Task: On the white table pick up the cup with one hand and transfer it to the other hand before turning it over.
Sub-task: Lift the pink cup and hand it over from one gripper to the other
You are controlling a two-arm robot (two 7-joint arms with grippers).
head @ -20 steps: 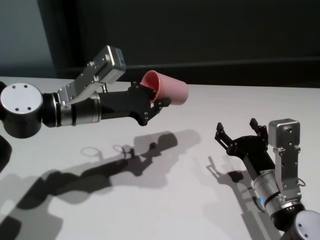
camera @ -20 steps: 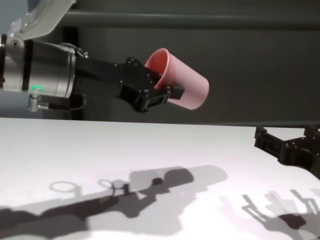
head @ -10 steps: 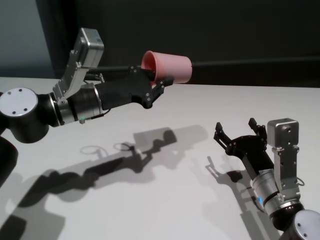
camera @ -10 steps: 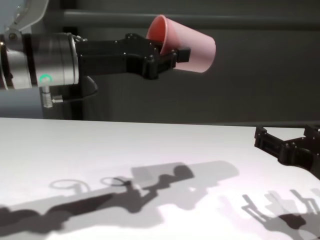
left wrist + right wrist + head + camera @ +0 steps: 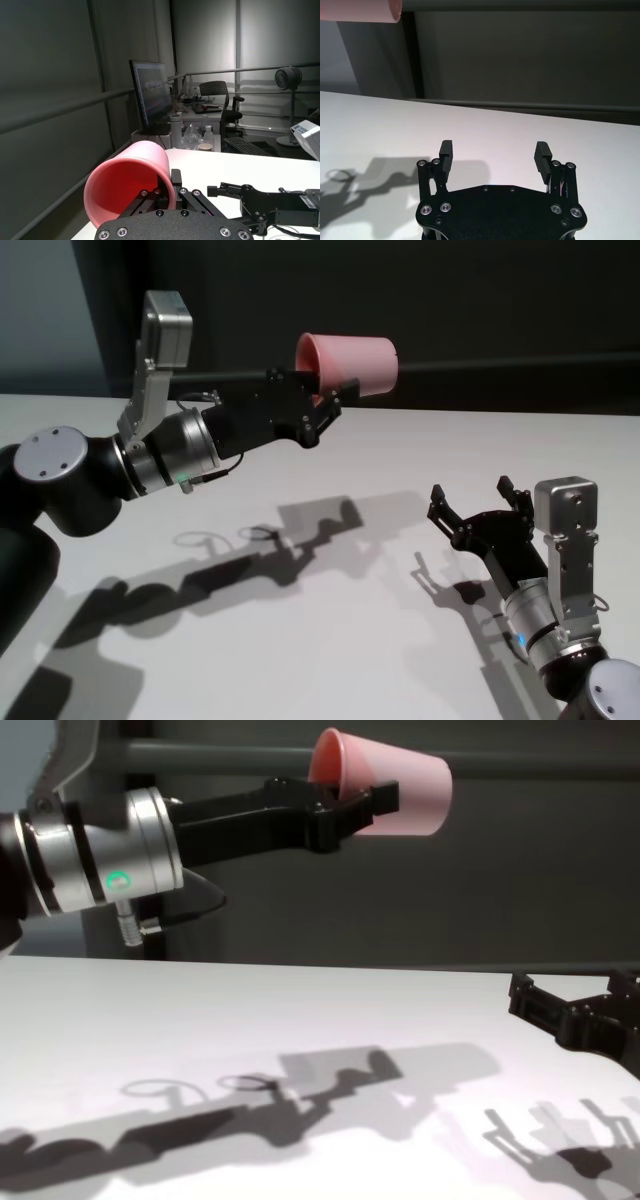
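Note:
My left gripper (image 5: 325, 402) is shut on the rim of the salmon-pink cup (image 5: 352, 362) and holds it on its side high above the white table (image 5: 380, 640), base pointing to the right. The cup also shows in the chest view (image 5: 395, 795), in the left wrist view (image 5: 127, 187), and at the edge of the right wrist view (image 5: 360, 10). My left gripper (image 5: 352, 802) has one finger inside the rim and one outside. My right gripper (image 5: 473, 508) is open and empty, low over the table at the right, well apart from the cup; its fingers (image 5: 446, 152) stand wide apart.
A dark wall runs behind the table's far edge (image 5: 500, 412). The arms' shadows lie across the middle of the table (image 5: 260, 550).
My left arm has raised the cup higher and a little to the right, tilting it closer to level. The right arm has not moved.

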